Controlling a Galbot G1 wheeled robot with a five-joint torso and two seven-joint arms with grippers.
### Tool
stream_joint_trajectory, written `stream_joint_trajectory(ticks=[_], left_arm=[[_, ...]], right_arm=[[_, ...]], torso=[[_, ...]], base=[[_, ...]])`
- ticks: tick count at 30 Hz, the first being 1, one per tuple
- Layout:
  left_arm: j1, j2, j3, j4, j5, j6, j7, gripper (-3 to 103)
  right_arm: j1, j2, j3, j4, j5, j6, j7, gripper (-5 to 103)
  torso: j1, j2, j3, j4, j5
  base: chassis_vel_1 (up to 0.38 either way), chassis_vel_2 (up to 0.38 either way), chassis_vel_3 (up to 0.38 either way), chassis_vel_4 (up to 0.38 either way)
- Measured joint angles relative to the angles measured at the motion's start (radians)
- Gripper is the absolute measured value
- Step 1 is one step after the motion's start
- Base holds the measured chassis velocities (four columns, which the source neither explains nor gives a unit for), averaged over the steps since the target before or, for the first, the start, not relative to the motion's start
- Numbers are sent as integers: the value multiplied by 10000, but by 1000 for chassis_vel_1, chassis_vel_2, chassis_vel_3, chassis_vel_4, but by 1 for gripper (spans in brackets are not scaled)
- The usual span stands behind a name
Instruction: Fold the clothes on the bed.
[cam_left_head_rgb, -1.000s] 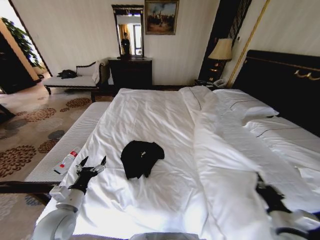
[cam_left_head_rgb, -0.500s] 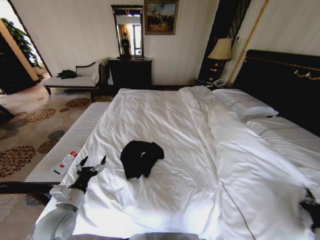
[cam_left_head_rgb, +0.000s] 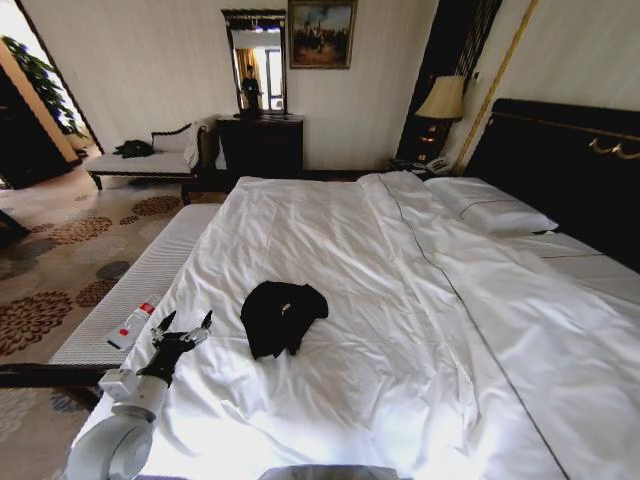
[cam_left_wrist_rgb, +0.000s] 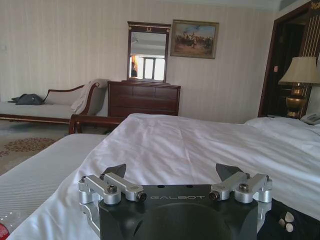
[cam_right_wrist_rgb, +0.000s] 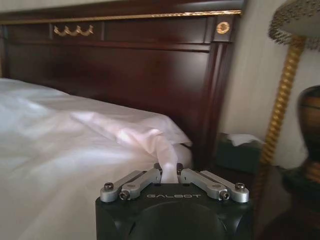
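From the head view we see the bed (cam_left_head_rgb: 330, 250) spread with a white duvet (cam_left_head_rgb: 420, 330) that lies nearly flat, and the black T-shirt (cam_left_head_rgb: 283, 316) lies crumpled in a small heap toward the foot edge of the bed, closer to its left side than its right. Our left gripper (cam_left_head_rgb: 183, 329) hovers over the duvet near the bed's left edge, just beside the T-shirt but not touching it, its fingers spread wide. Beside that edge runs a white bench (cam_left_head_rgb: 135, 290) with a small bottle (cam_left_head_rgb: 132, 324) lying on its surface. Pillows (cam_left_head_rgb: 490, 210) rest at the head end against the dark headboard (cam_left_head_rgb: 565, 165). In the left wrist view, our left gripper (cam_left_wrist_rgb: 171, 171) has its fingers spread wide, with nothing between them, over the white duvet (cam_left_wrist_rgb: 200, 145); a bit of the black T-shirt (cam_left_wrist_rgb: 295, 227) with a few small pale marks shows at one corner, and a dresser (cam_left_wrist_rgb: 144, 99) with a mirror (cam_left_wrist_rgb: 147, 50) stands by the far wall. In the right wrist view, our right gripper (cam_right_wrist_rgb: 169, 170) is pinching a fold of the white duvet (cam_right_wrist_rgb: 75, 150), the fingers closed on the cloth, close to the headboard (cam_right_wrist_rgb: 125, 65) and near a lamp (cam_right_wrist_rgb: 300, 100).
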Motion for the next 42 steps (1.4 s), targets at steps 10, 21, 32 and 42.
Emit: stream_joint_trajectory(ticks=[10, 21, 32, 42], left_arm=[[29, 23, -18, -134, 12, 69, -62, 100], [109, -20, 21, -203, 80, 95, -74, 100], [154, -29, -34, -247, 81, 96, -75, 100], [331, -103, -110, -239, 86, 24, -37, 100]], right_arm=[[409, -1291, 183, -1747, -697, 773, -76, 1], [389, -561, 34, -2068, -1090, 1088, -48, 1], [410, -457, -56, -2491, -1346, 1281, -45, 7], [339, -542, 131, -2152, -1174, 1328, -34, 44]], torso=[[1, -1, 1, 6, 0], [1, 0, 0, 3, -1], [1, 0, 0, -10, -10], [-1, 0, 0, 1, -7]], base=[[0, 0, 0, 0], [0, 0, 0, 0], [0, 0, 0, 0], [0, 0, 0, 0]])
